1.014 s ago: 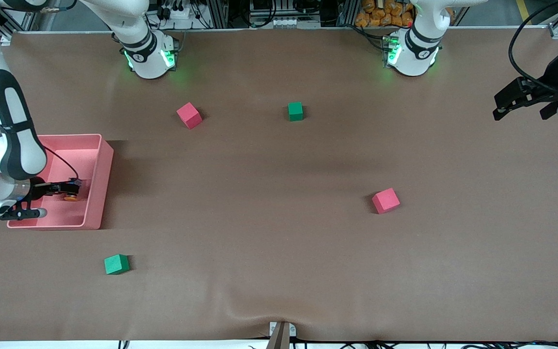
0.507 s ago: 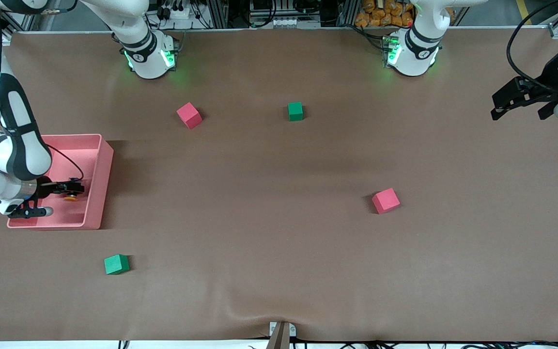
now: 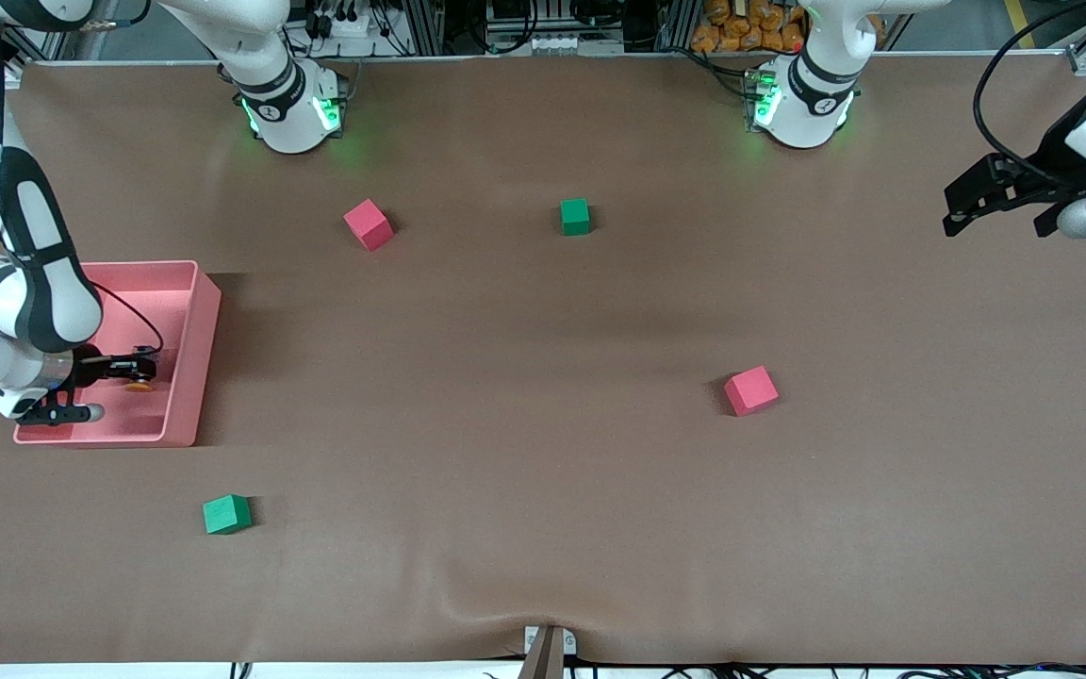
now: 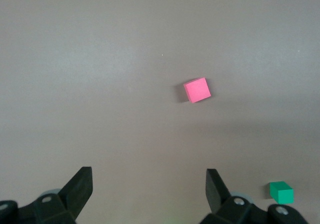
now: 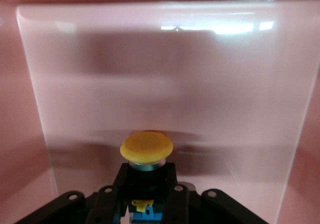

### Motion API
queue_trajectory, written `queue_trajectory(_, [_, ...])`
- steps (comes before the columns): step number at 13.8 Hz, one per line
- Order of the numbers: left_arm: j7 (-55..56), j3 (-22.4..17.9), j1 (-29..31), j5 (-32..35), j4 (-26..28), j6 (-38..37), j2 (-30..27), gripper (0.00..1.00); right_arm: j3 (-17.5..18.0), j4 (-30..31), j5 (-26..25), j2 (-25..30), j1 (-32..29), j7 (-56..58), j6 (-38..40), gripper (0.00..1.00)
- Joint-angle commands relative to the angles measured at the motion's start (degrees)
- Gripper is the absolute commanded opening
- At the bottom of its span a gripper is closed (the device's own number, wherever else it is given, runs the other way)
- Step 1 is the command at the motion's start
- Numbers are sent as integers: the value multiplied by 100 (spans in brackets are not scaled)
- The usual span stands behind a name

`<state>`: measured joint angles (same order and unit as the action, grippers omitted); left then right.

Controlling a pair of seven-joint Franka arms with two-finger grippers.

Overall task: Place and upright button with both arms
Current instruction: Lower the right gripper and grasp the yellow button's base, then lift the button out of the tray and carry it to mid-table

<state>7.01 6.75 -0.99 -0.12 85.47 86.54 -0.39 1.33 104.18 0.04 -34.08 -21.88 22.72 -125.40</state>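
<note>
A: Right arm's black two-finger gripper (image 3: 133,369)?
B: Down inside the shallow pink plastic bin (image 3: 192,358) at the right arm's end of the table, fingers clamped on the tiny push-button with the round orange cap (image 3: 138,385). Seen from the right wrist: cap (image 5: 146,148) clear of the black fingertips (image 5: 111,199), pointing at the bin's glossy pink wall (image 5: 160,74); black-and-blue body pinched between them, with a small yellow piece on it.

A: Button touching the bin floor or lifted?
B: Cannot tell.

A: Left arm's black gripper (image 3: 1002,196)?
B: Waiting in the air over the bare brown tabletop (image 3: 543,471) at the left arm's end, fingers (image 4: 77,188) spread wide apart, nothing between them.

A: Elsewhere on the table?
B: Four small foam cubes, well apart. One red cube (image 3: 369,223) and one green cube (image 3: 575,216) close to the arm bases; a second red cube (image 3: 750,389) nearer the front camera, toward the left arm's end; a second green cube (image 3: 226,514) nearest the front camera, not far from the bin. Left wrist view: a red cube (image 4: 196,90) and a green cube (image 4: 281,192).
</note>
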Motion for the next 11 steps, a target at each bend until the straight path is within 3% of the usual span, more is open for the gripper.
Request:
queue_trajectory(1, [-94,28,2,-111,-119,12,56,100,104,-152,102,41,-133,145,51,0])
queue_trajectory(7, [-165,28,28,-67,-128,3,39,100,122,-1468,102,68,8,66,1841,0])
queue_trajectory(11, [-331,2,107,-93,-145,12,30,100,157,-2514,119,85,639,-704,3186,0])
